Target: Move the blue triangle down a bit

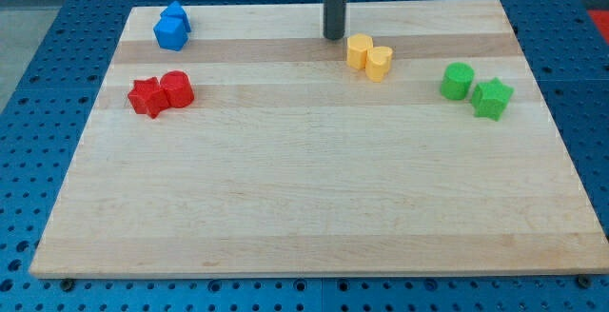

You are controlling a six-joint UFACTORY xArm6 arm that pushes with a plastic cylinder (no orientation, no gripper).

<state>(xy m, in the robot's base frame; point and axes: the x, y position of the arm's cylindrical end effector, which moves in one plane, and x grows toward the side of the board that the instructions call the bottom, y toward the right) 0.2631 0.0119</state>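
Two blue blocks sit touching at the view's top left: a small one behind [176, 14], whose triangle shape is hard to make out, and a larger cube-like one [169, 33] in front. My tip [334, 36] rests on the board near the top centre, far to the right of the blue blocks and just left of the yellow blocks.
Two yellow blocks [360, 51] [379, 63] touch each other right of my tip. A red star [147, 97] and a red cylinder [177, 89] touch at the left. A green cylinder [457, 82] and a green star [492, 98] sit at the right. The wooden board [304, 207] lies on a blue pegboard.
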